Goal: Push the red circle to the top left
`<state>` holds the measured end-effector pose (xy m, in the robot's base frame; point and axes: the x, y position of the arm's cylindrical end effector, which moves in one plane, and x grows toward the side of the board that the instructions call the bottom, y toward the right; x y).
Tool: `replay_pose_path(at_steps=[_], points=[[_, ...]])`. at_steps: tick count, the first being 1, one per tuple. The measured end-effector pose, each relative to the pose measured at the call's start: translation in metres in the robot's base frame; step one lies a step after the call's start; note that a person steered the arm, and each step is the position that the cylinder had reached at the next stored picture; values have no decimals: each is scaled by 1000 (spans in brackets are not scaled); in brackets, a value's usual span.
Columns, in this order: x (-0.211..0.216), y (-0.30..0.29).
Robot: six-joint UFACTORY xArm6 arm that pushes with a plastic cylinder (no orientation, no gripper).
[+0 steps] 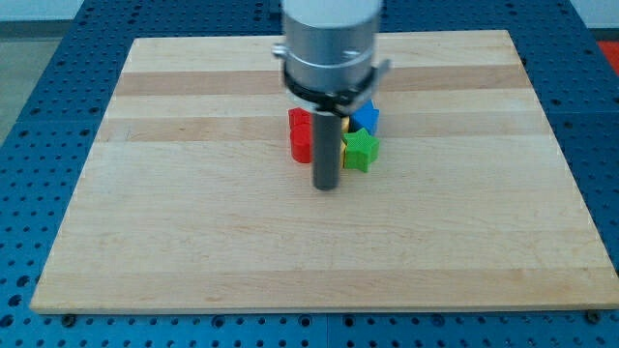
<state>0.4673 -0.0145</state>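
A cluster of blocks sits at the board's middle, partly hidden by my rod and the arm's silver body. Red blocks (301,134) show on the cluster's left; their shapes are not clear, so I cannot tell which is the circle. A green star (361,150) lies on the right. A blue block (366,117) sits above it, with a sliver of yellow (344,127) beside the rod. My tip (327,186) rests on the board just below the cluster, between the red blocks and the green star.
The wooden board (193,222) lies on a blue perforated table (39,58). The arm's silver cylinder (329,43) hangs over the board's top middle.
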Motion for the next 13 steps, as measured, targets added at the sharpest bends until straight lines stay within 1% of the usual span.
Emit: replay_pose_path(at_steps=[1,2,3,4,6,7,8,10,11,12,13], points=[[-25,-26],[-36,-26],[-39,-18],[-42,1],[-90,10],[-121,10],[-128,17],[-158,29],[-155,-7],[-142,-53],[-118,-85]])
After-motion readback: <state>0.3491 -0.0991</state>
